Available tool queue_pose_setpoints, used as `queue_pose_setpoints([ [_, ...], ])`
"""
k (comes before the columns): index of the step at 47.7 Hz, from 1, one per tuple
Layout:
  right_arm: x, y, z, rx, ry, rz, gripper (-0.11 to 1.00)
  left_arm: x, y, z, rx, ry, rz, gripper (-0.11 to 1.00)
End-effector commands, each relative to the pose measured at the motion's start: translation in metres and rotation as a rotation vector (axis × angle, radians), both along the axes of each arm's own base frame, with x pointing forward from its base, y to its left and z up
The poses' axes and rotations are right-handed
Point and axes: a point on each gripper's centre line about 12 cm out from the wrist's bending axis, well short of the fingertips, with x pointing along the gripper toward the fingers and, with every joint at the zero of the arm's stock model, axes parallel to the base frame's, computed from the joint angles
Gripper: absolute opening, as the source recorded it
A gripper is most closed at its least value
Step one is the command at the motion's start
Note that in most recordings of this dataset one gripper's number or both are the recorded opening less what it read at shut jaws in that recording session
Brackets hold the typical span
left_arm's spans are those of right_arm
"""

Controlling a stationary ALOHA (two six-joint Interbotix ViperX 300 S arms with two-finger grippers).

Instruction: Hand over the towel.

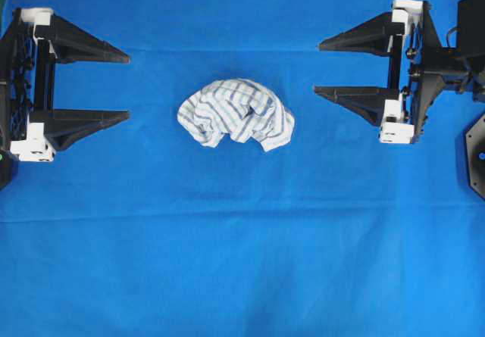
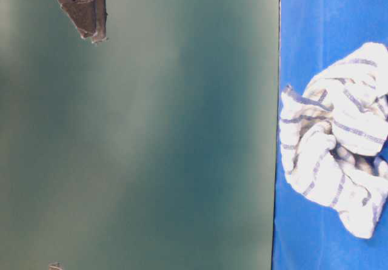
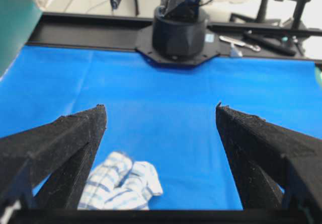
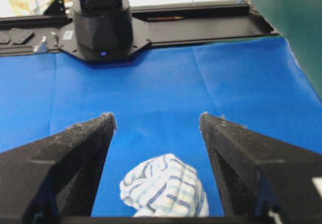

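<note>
The towel (image 1: 236, 114), white with thin blue and grey stripes, lies crumpled on the blue tablecloth (image 1: 227, 261) midway between the arms. It also shows in the table-level view (image 2: 336, 142), in the left wrist view (image 3: 121, 188) and in the right wrist view (image 4: 166, 186). My left gripper (image 1: 127, 84) is open and empty at the left, a short way from the towel; in its own view (image 3: 160, 111) the jaws stand wide apart. My right gripper (image 1: 318, 69) is open and empty at the right, clear of the towel; it also shows in its own view (image 4: 157, 118).
The right arm's black base (image 3: 178, 30) stands at the tablecloth's far edge in the left wrist view, the left arm's base (image 4: 102, 25) in the right wrist view. A green backdrop (image 2: 139, 136) fills most of the table-level view. Small tools (image 3: 246, 42) lie beyond the cloth.
</note>
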Motion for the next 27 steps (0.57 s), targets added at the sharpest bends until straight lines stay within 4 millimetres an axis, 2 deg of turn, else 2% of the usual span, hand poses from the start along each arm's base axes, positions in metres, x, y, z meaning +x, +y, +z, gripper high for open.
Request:
queue_pose_setpoints([
  [1, -0.001, 0.001, 0.009, -0.004, -0.027, 0.002, 0.71, -0.002, 0.0, 0.007, -0.004, -0.022, 0.002, 0.93],
  [7, -0.016, 0.003, 0.013, -0.003, -0.017, 0.002, 0.71, -0.015, -0.001, 0.012, 0.002, -0.009, 0.0, 0.93],
  [15, -0.048, 0.008, 0.016, 0.003, 0.021, 0.001, 0.71, -0.041, -0.002, 0.013, 0.009, -0.003, -0.002, 0.93],
  [21, -0.071, 0.011, 0.009, 0.003, 0.027, 0.0, 0.71, -0.059, -0.003, 0.004, 0.014, -0.021, -0.002, 0.92],
  [27, -0.093, 0.014, -0.008, 0.003, 0.027, 0.0, 0.71, -0.074, -0.004, -0.015, 0.016, -0.018, -0.003, 0.92],
])
